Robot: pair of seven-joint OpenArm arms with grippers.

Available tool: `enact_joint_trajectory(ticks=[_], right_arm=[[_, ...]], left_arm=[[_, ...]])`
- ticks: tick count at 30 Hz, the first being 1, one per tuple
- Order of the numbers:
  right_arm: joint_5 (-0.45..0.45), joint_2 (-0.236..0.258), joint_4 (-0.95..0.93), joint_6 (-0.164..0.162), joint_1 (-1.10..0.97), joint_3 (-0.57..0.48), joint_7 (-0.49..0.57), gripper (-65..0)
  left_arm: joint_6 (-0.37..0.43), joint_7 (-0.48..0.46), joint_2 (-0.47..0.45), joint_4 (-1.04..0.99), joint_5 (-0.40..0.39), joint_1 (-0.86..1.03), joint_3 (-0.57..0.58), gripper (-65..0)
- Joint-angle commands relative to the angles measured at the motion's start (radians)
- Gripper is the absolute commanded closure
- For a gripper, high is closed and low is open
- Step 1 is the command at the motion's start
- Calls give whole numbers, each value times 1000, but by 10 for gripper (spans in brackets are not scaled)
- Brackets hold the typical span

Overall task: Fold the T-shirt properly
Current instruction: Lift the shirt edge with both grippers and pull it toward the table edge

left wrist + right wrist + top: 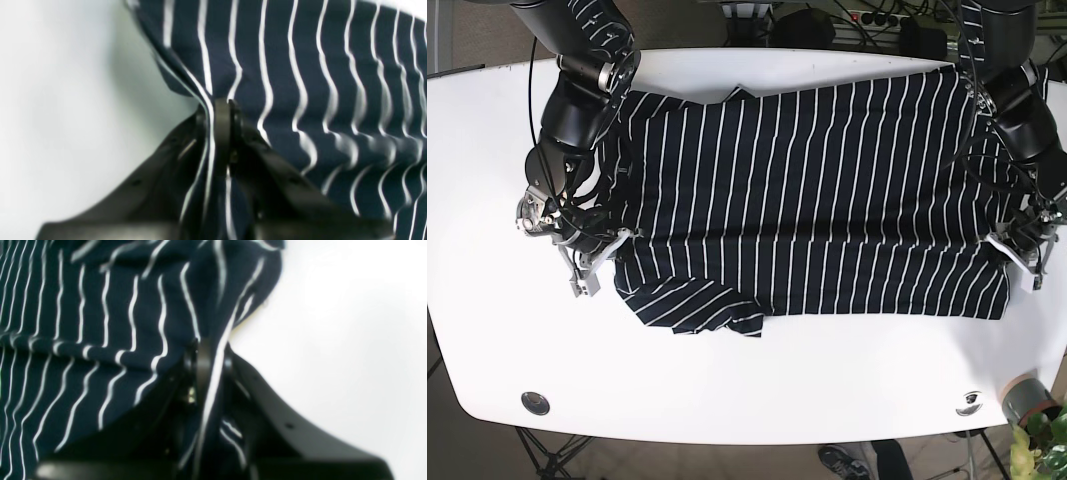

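The T-shirt (817, 200), dark navy with thin white stripes, lies spread across the middle of the white table (757, 385) in the base view, reaching from the left-centre of the frame to the right edge. Its lower part is doubled over along a horizontal fold line, and a sleeve sticks out as a crumpled flap at the lower left.

In the left wrist view the cloth (300, 83) fills the right side of the frame, its stripes wavy and blurred. The left gripper (218, 110) has its jaws pressed together on an edge of the fabric, a fold of it pinched between them.

In the right wrist view the shirt (100, 340) covers the left side. The right gripper (206, 350) likewise pinches a fold of the cloth edge.

In the base view the right gripper (602, 250) sits at the shirt's left edge, the left gripper (1019, 250) at its right edge, well apart.
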Motion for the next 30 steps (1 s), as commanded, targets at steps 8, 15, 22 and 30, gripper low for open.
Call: enact_joint_trajectory(ticks=[8,15,22,30], right_arm=[[9,53,162,-1,128,-1,-110,-24],[9,144,162,-1,299,-82,-142,-24],[9,222,160,-1,515,-208,-184,-24],[9,273,57,-1,847,-266,-259,-24]], left_arm=[[8,136,55,342,-7,-44,1,0],[8,261,117,495,1,-133,7,0],[8,339,118,523,1,-314,48,0],[53,374,110,520,1,-557,51,0]])
